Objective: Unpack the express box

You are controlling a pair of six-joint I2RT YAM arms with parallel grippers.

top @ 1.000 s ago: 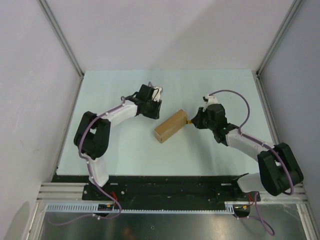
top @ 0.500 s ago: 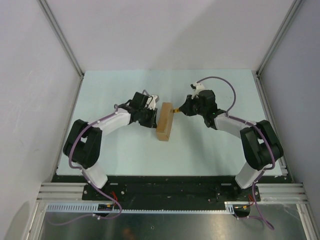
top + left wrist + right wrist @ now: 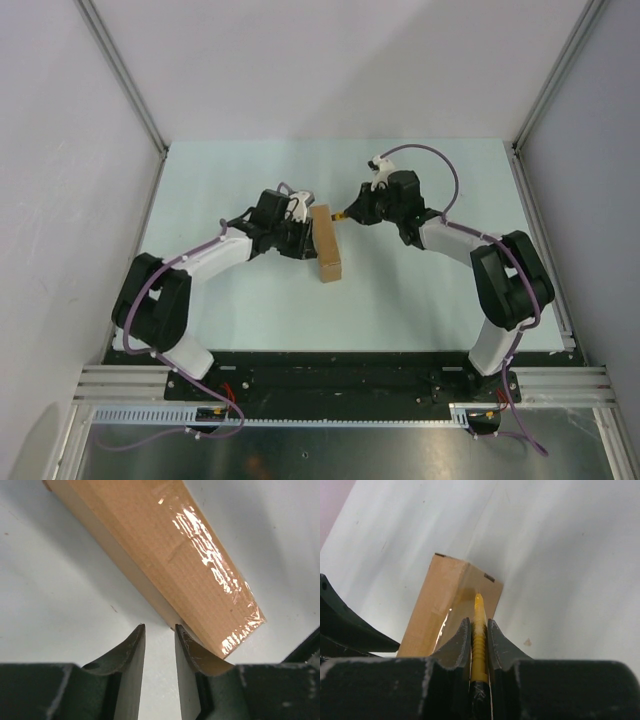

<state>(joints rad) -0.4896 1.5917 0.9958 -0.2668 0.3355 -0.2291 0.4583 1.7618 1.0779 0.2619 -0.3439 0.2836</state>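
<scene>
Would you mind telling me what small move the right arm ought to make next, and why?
Probably ease the utility knife tip into the tape at the express box end: the right gripper grips the knife, aimed there, and the left gripper, open, sits beside the box.

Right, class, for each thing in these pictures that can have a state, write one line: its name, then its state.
express box: shut, lying flat, glossy clear tape along its top.
utility knife: gripped upright on its edge, tip at the taped top of the box near one end.
right claw: shut on the utility knife.
left claw: slightly open, nothing between its fingers, at the box's long side.
</scene>
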